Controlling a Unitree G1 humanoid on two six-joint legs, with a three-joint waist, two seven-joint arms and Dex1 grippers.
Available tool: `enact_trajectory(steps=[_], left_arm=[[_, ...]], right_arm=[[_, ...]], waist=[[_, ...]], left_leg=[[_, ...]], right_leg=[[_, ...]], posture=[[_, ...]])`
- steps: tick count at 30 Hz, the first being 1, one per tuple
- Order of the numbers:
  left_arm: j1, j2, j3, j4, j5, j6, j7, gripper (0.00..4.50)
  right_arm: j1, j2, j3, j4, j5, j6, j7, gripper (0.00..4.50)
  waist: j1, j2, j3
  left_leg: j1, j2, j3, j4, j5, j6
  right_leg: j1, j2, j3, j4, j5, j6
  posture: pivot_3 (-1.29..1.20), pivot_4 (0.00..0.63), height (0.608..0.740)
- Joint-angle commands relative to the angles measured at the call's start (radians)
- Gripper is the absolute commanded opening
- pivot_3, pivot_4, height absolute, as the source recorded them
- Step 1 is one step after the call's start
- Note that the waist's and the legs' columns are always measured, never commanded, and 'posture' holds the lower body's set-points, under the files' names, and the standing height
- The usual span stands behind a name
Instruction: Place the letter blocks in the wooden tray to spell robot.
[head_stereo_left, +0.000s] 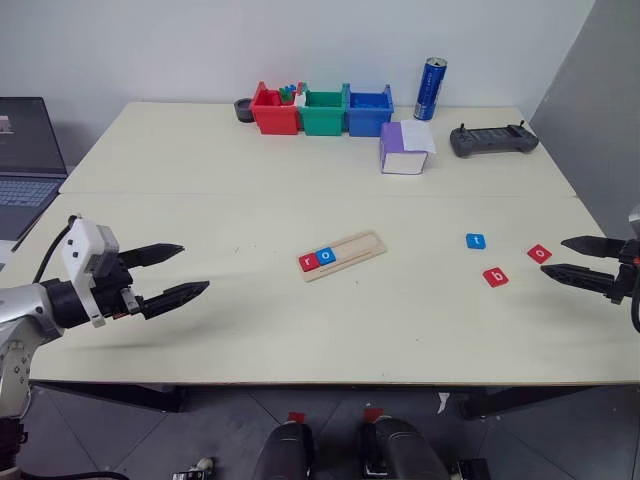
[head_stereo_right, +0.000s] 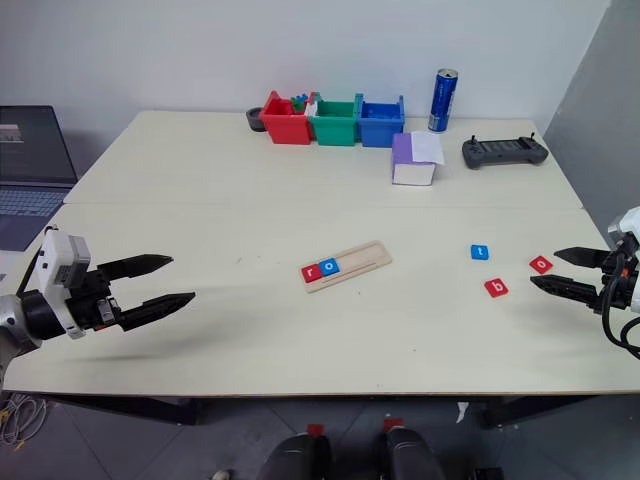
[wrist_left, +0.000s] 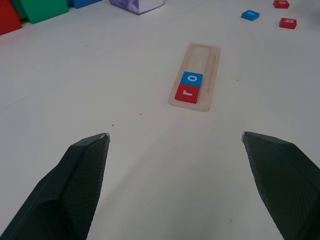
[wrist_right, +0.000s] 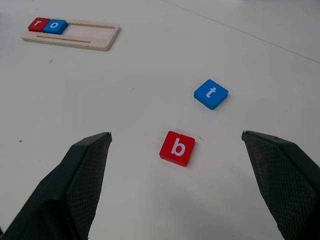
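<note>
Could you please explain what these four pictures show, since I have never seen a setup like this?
It is a two-armed robot at a table. Two pictures come from its head, two from its wrists. The left end effector and right end effector are both open and hold nothing. The wooden tray carries a red r and a blue o. Loose on the table near the right arm lie a blue t, a red b and a red o.
</note>
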Motion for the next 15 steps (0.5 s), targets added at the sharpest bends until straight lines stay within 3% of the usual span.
enact_trajectory(steps=[1, 10, 15], left_arm=[[-0.031, 0.006, 0.006, -0.002, -0.008, -0.013, -0.014, 4.5], [-0.073, 0.004, -0.053, 0.01, 0.049, -0.047, -0.013, 4.5], [-0.17, -0.055, -0.211, 0.087, 0.169, -0.154, -0.001, 4.5]], right_arm=[[0.0, -0.013, -0.047, -0.036, 0.024, 0.006, -0.006, 4.45], [0.016, -0.022, -0.055, -0.084, 0.041, 0.021, -0.019, 4.45], [-0.039, 0.042, 0.015, -0.182, 0.075, 0.066, -0.043, 4.45]], waist=[[0.0, 0.0, 0.0], [0.0, 0.0, 0.0], [0.0, 0.0, -0.001]], left_leg=[[0.0, 0.0, 0.0, 0.0, 0.0, 0.0], [0.0, 0.0, 0.0, 0.001, 0.0, 0.0], [0.001, 0.0, 0.0, 0.001, 0.0, 0.0]], right_leg=[[0.0, 0.0, 0.0, 0.0, 0.0, 0.0], [0.0, 0.0, 0.0, 0.0, 0.0, 0.0], [0.001, 0.0, 0.0, 0.001, 0.0, 0.0]], posture=[[0.0, 0.15, 0.74], [0.0, 0.15, 0.74], [0.0, 0.15, 0.74]])
